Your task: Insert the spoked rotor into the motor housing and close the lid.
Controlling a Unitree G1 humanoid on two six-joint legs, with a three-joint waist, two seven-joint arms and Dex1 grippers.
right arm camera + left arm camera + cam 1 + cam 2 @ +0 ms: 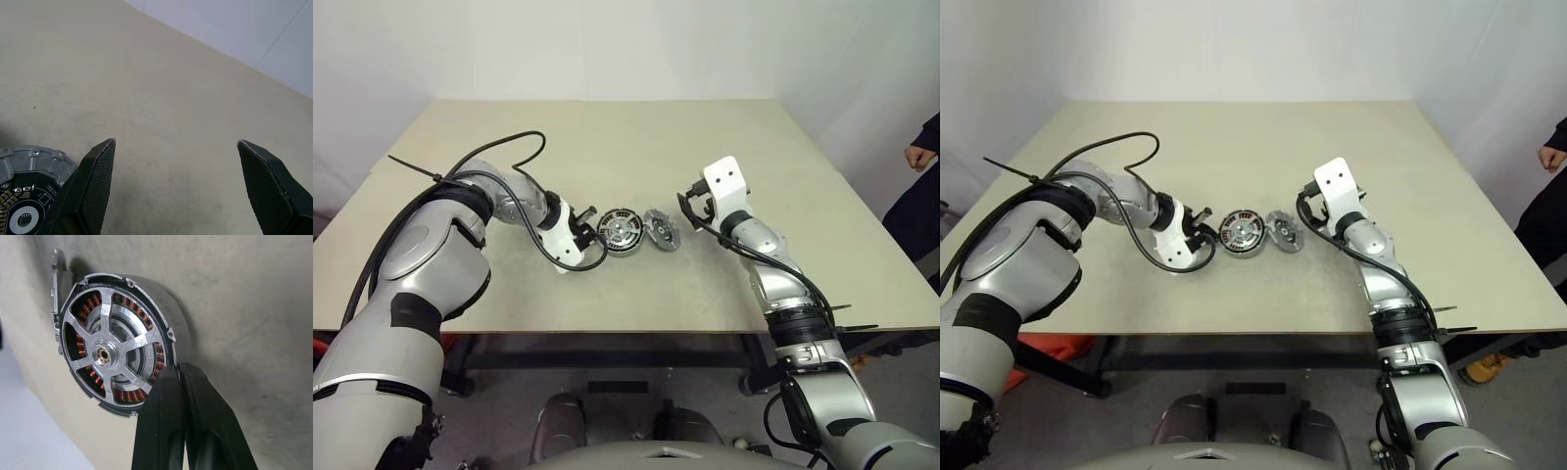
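Observation:
The motor housing lies mid-table, a dark ring with copper windings. The silver spoked rotor sits inside it, hub at the centre. My left gripper is shut with nothing between its fingers, and its tips are at the housing's near rim. In the head views the left gripper is just left of the housing. The lid stands tilted on its edge right of the housing, close beside it. My right gripper hangs open over bare table just right of the lid, holding nothing.
The beige table has free room all around the parts. A person's hand and dark sleeve show past the table's right edge. A black cable loops above my left arm.

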